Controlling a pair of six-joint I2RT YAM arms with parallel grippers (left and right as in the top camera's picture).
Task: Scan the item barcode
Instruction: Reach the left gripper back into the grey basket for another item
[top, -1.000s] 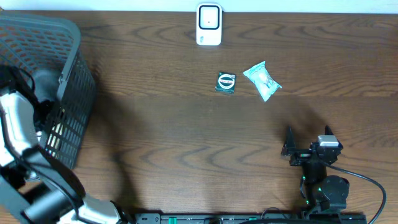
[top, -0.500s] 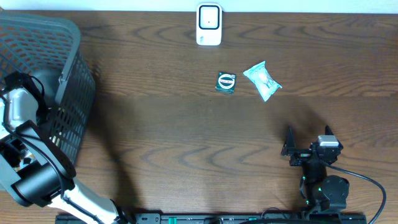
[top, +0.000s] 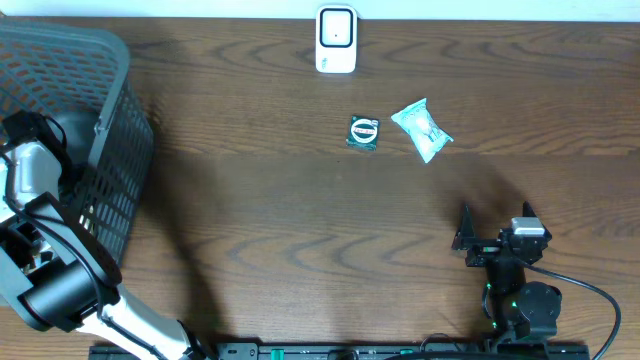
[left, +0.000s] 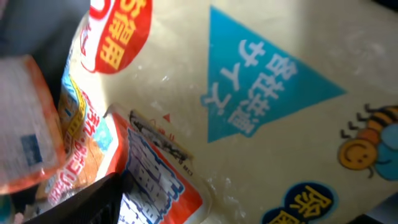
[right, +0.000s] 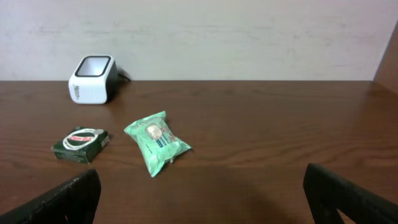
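Observation:
The white barcode scanner (top: 336, 40) (right: 93, 79) stands at the table's far edge. My left gripper (top: 32, 132) is down inside the grey basket (top: 112, 62), open. One dark finger (left: 81, 202) shows at the lower left of the left wrist view. It hangs close over a cream packet with a blue triangle (left: 280, 124) and an orange-and-white packet (left: 158, 180); nothing is gripped. My right gripper (top: 496, 213) (right: 205, 199) rests open near the front right, with nothing between its fingers.
A dark green box (top: 363, 132) (right: 79, 144) and a mint-green packet (top: 422, 130) (right: 157, 148) lie on the wooden table in front of the scanner. Another orange packet (left: 25, 137) lies in the basket. The basket fills the far left corner.
The left arm has lowered and shifted slightly over the basket since the earlier frames. The right arm and the table items have not moved.

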